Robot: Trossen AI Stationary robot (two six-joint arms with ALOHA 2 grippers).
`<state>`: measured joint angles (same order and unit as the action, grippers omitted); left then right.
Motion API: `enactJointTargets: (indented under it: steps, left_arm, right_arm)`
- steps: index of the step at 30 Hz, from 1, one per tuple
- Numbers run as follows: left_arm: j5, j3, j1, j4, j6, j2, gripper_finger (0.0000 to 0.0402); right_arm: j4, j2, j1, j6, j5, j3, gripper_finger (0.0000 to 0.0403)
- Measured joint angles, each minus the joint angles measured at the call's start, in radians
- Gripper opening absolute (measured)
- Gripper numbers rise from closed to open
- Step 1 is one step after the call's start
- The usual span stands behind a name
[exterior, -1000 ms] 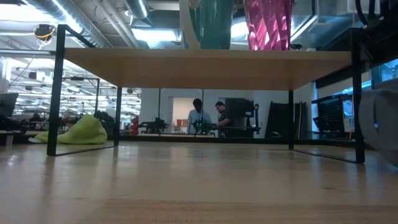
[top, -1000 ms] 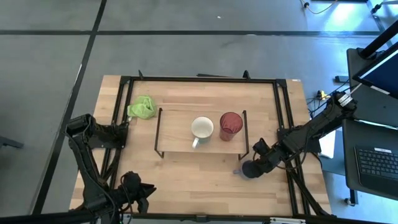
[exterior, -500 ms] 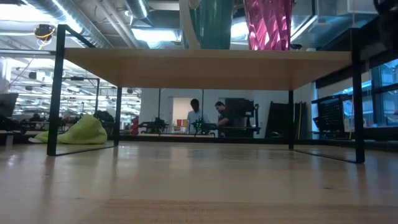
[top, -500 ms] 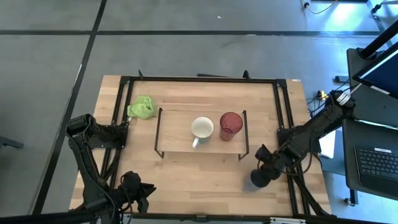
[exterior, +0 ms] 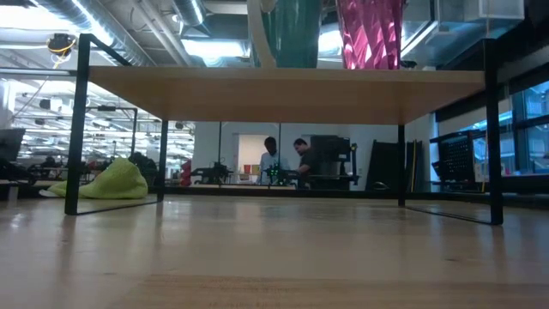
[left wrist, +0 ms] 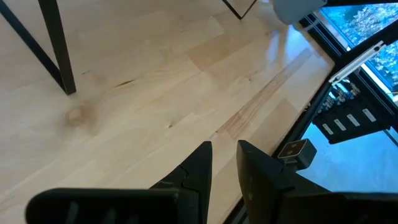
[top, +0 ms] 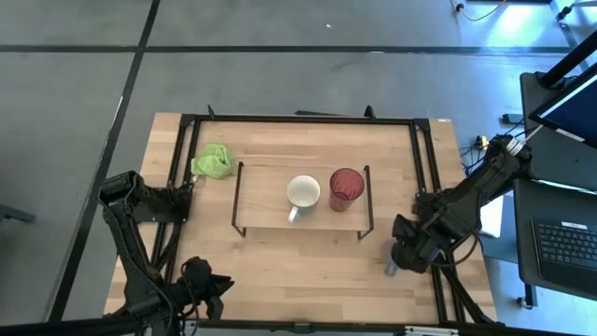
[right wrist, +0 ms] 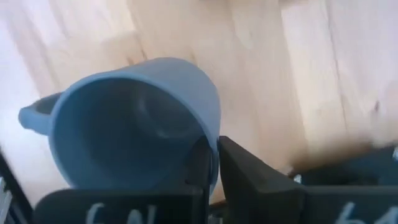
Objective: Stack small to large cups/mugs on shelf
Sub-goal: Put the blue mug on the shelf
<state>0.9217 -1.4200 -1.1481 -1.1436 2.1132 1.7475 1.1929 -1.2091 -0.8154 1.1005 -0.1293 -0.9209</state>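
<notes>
The light-wood shelf (top: 266, 213) stands mid-table on black wire legs. On it stand the white mug (top: 303, 192) and, to its right, the red tumbler (top: 346, 188); the low view shows their bases, the white mug (exterior: 292, 30) and the tumbler (exterior: 369, 30). My right gripper (top: 396, 261) hangs off the shelf's near right corner, shut on the small grey-blue mug (right wrist: 130, 124), which is almost hidden under it from above. My left gripper (left wrist: 222, 163) waits slightly open at the table's near left. My right gripper pinches the grey-blue mug's wall at the rim (right wrist: 214, 134), on the side opposite the handle (right wrist: 34, 115). One finger (right wrist: 204, 165) is inside the mug and the other outside. The mug's mouth faces the wrist, and bare tabletop shows behind it.
A green cloth-like lump (top: 213, 161) lies on the table beyond the shelf's far left corner. The shelf's left third is bare. A black frame (top: 422, 159) runs round the tabletop. People stand far off in the room behind (exterior: 283, 159).
My right gripper has carried the grey-blue mug from beside the shelf's near right leg toward the table's right edge and upward. The mug showed at the low view's right edge a second ago and is out of that view now. The gripper has turned on the way.
</notes>
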Motion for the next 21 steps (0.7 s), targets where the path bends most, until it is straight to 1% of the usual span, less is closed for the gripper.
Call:
enactJointTargets:
  steps: [2, 4, 8, 12, 15, 18, 21]
  left_arm:
    - [0.000, 0.000, 0.002, 0.000, 0.000, 0.000, 0.0069]
    - [0.000, 0.000, 0.004, 0.000, 0.000, 0.000, 0.0069]
    - [0.000, 0.000, 0.004, 0.000, 0.000, 0.000, 0.0069]
    - [0.000, 0.000, 0.004, 0.000, -0.002, 0.000, 0.0069]
    - [-0.018, 0.000, 0.007, 0.000, -0.002, 0.000, 0.0069]
    - [-0.046, 0.000, 0.011, 0.000, -0.002, 0.000, 0.0069]
    - [-0.046, 0.000, 0.011, 0.000, -0.002, 0.000, 0.0069]
  right_arm:
    - [-0.006, 0.000, 0.000, -0.042, -0.017, -0.015, 0.0036]
    - [-0.014, 0.000, 0.000, -0.071, 0.001, -0.013, 0.0036]
    - [-0.015, -0.015, -0.001, -0.155, 0.116, 0.014, 0.0037]
    - [-0.030, -0.035, -0.006, -0.265, 0.177, 0.015, 0.0037]
    - [-0.052, -0.035, -0.006, -0.296, 0.205, 0.015, 0.0038]
    - [-0.082, -0.036, -0.006, -0.297, 0.225, 0.015, 0.0038]
    - [-0.111, -0.035, -0.006, -0.286, 0.239, 0.015, 0.0038]
